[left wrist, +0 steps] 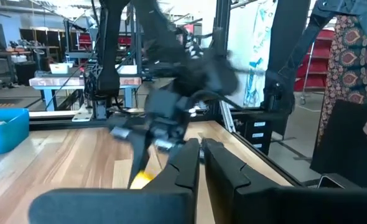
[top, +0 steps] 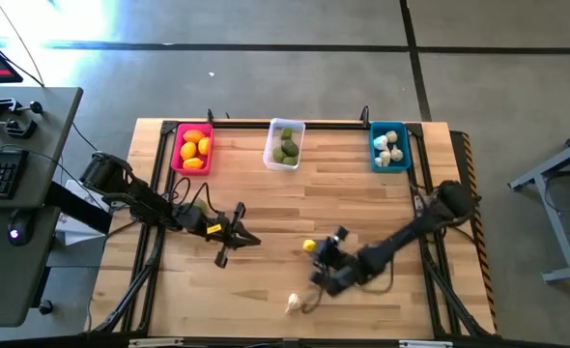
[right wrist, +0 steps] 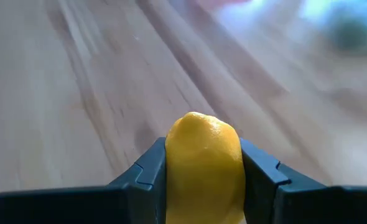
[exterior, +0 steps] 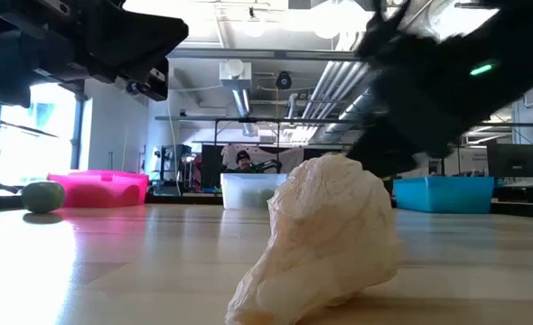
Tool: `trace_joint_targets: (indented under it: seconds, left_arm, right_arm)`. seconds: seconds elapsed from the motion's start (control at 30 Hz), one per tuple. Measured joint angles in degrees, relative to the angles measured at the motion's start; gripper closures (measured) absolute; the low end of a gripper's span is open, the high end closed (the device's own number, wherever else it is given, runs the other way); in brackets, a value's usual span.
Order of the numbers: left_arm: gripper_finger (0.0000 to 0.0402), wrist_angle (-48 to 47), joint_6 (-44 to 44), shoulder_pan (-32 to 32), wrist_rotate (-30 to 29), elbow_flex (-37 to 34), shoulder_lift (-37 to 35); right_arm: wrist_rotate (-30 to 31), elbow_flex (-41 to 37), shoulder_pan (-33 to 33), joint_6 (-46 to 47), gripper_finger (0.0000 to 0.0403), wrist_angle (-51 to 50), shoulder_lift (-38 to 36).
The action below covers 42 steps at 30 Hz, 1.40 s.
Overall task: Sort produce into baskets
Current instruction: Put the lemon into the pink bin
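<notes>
My right gripper (top: 316, 253) is at the table's middle, toward the near edge, shut on a yellow fruit (top: 309, 246). My left gripper (top: 249, 240) hangs shut and empty left of it. A whitish garlic bulb (top: 293, 304) lies on its side by the near edge, large in the low view (exterior: 321, 239). One dull green fruit (exterior: 42, 196) rests on the wood. Along the far edge stand the pink basket (top: 192, 148) with yellow and orange fruits, the clear basket (top: 285, 145) with green ones, and the teal basket (top: 390, 147) with garlic bulbs. My right gripper pinches the yellow fruit by its two opposite sides (right wrist: 171, 168) between its two fingers (right wrist: 267, 180). The fingers slant down from the table's right. Whether the fruit touches the wood does not show.
Black rails frame the wooden table top (top: 362, 203), with bare wood between the baskets and the arms. A person in patterned clothing (left wrist: 351, 56) stands beyond the table's right side. Another person (exterior: 241, 159) sits far back in the room.
</notes>
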Motion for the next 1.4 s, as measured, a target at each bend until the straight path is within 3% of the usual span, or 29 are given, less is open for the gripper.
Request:
trace_joint_targets:
  seconds: [0.13,0.27,0.43,0.63,0.83,1.0,1.27,1.4]
  left_arm:
    - [0.0372,-0.07,1.29,-0.02,-0.02,0.00,0.00]
    - [0.0352,-0.78,0.92,-0.02,-1.22,0.00,0.01]
    - [0.0321,-3.42,-0.98,-0.04,-4.61,0.02,0.04]
    - [0.0276,-6.57,-5.79,-0.13,-6.40,0.98,0.07]
    - [0.0226,-18.07,-7.03,-2.24,-10.79,6.75,0.06]
    - [0.0195,-21.59,-4.11,-3.61,-15.26,9.58,0.07]
    - [0.0188,-18.72,-2.46,-4.94,-15.23,9.73,0.07]
    - [0.0188,-16.14,-2.56,-4.97,-11.68,9.78,0.07]
  right_arm:
    - [-10.72,-7.94,-7.03,-13.13,0.0282,28.39,0.00]
    - [-14.75,-15.45,-11.99,-26.94,0.0282,56.66,-0.04]
    - [-18.71,-18.77,-15.97,-35.92,0.0282,75.99,-0.04]
    - [-24.44,-12.55,-15.74,-42.84,0.0282,75.91,-0.04]
    - [-24.83,-4.46,-14.45,-46.39,0.0282,67.85,-0.04]
    - [-24.82,-0.09,-13.04,-46.75,0.0277,63.06,-0.04]
    - [-24.56,1.49,-11.04,-47.63,0.0282,62.07,-0.04]
    - [-23.50,1.51,-10.83,-47.18,0.0282,60.83,-0.04]
